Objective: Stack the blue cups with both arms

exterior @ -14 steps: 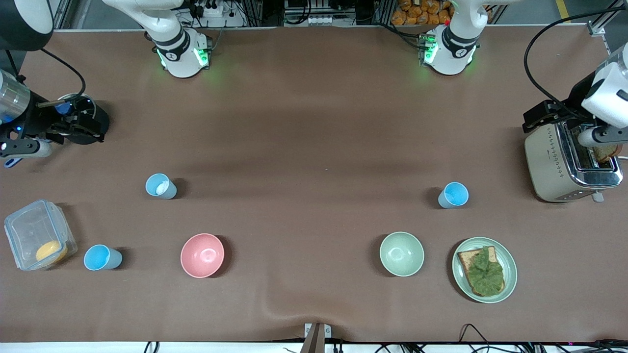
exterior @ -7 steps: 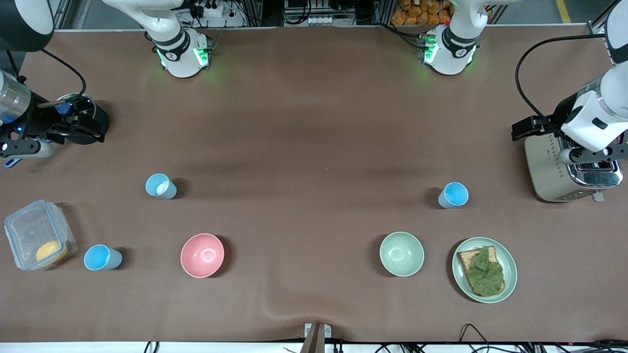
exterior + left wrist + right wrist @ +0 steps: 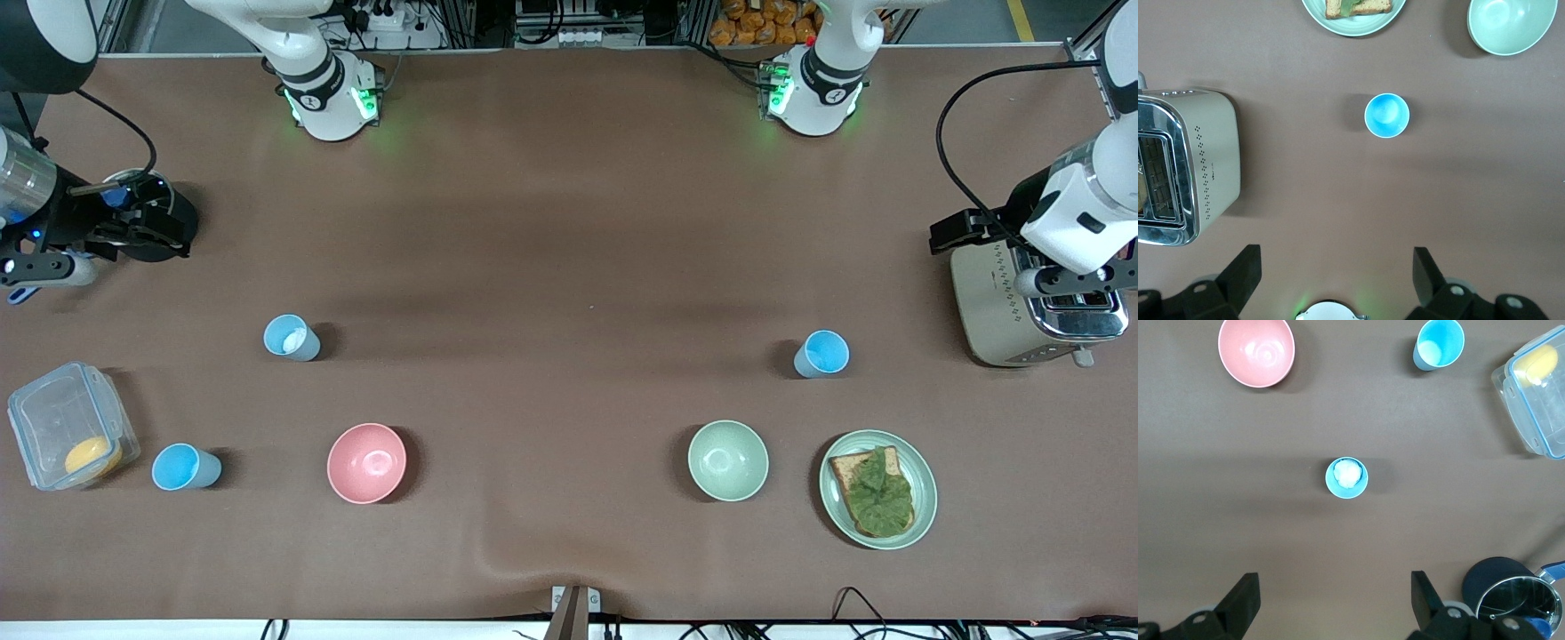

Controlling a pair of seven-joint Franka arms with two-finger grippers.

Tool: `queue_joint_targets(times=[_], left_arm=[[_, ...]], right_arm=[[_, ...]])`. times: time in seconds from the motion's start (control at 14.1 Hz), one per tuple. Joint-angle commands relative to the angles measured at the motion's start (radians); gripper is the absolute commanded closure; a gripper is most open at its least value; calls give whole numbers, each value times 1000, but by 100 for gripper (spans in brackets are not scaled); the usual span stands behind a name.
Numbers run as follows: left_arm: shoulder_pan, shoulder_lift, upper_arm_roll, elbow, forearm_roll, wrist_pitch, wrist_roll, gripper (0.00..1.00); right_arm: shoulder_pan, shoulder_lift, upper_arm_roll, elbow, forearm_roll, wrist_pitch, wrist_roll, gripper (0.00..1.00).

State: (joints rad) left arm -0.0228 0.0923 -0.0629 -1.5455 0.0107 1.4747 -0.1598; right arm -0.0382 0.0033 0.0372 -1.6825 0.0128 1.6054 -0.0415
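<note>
front view: three small light-blue plastic cups stand apart on the brown table: one with a whitish patch [image 3: 291, 338], one beside the clear lidded box [image 3: 184, 468], one near the toaster [image 3: 821, 354].

left wrist view: the left gripper [image 3: 1333, 270] hangs spread wide, empty, above the table near that cup [image 3: 1387, 115].

right wrist view: the right gripper [image 3: 1331, 595] hangs likewise agape above the table near the whitish-patched cup [image 3: 1347, 477].

Three light-blue cups [image 3: 291, 338] [image 3: 185, 468] [image 3: 821, 354] stand upright, well apart, unstacked.

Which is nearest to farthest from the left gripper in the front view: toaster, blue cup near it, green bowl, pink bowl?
From the left gripper:
1. Toaster, off to one side of it.
2. Blue cup, beside the toaster.
3. Green bowl, nearer the camera.
4. Pink bowl, toward the right arm's end.
</note>
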Motion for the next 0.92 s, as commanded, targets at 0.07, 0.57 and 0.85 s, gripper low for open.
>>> queue_joint_targets(times=[0.07,0.57,0.85], left_arm=[[4,-5,0,13,-17,-19,11,0],[9,12,1,15,-17,-19,11,0],[7,21,1,15,-17,-19,11,0]], right_arm=[[-20,1,18,6,-5,-10,-3,0],[-22,1,18,6,-5,-13,-3,0],[-22,1,18,6,-5,-15,-3,0]])
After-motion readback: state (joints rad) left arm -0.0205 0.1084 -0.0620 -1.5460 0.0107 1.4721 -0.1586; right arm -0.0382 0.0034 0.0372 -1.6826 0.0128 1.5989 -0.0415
